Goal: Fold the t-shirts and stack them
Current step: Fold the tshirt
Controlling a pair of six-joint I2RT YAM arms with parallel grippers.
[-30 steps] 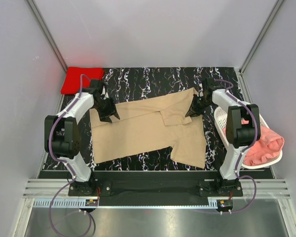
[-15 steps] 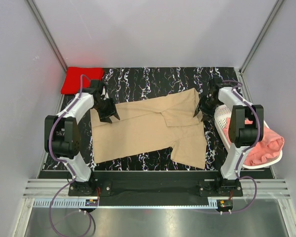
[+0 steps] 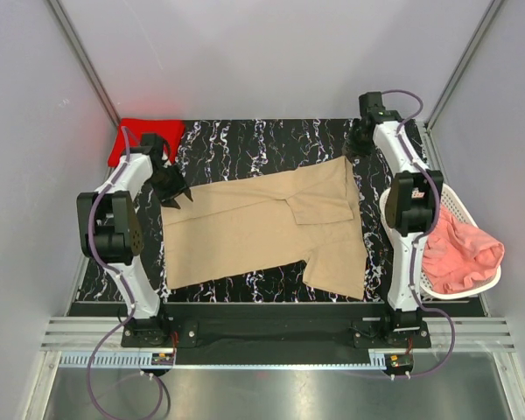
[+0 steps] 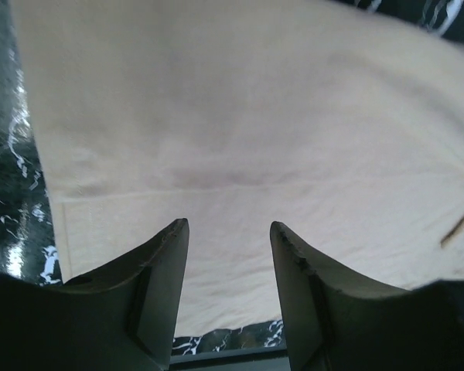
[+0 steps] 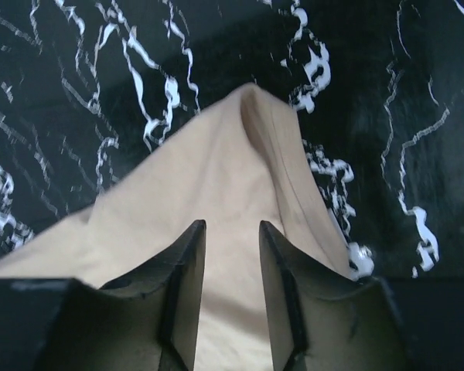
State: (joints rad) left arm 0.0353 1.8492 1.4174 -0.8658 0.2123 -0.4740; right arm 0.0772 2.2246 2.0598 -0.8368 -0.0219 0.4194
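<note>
On the black marbled desk (image 3: 262, 144) I see the tan t-shirt (image 3: 245, 236) spread flat across the middle, with a flap folded over near its right side; the red t-shirt (image 3: 140, 138) lies folded at the far left corner, apart from it; the pink t-shirt (image 3: 464, 254) sits heaped in the white lattice basket (image 3: 452, 198) at the right edge. My left pincer (image 3: 177, 198) is at the tan shirt's far left corner; through its wrist camera the jaws stand apart with nothing between them, only cloth lying below. My right pincer (image 3: 357, 144) is near the shirt's far right corner; its jaws are parted too and grip nothing, with the pointed cloth corner just ahead of them.
</note>
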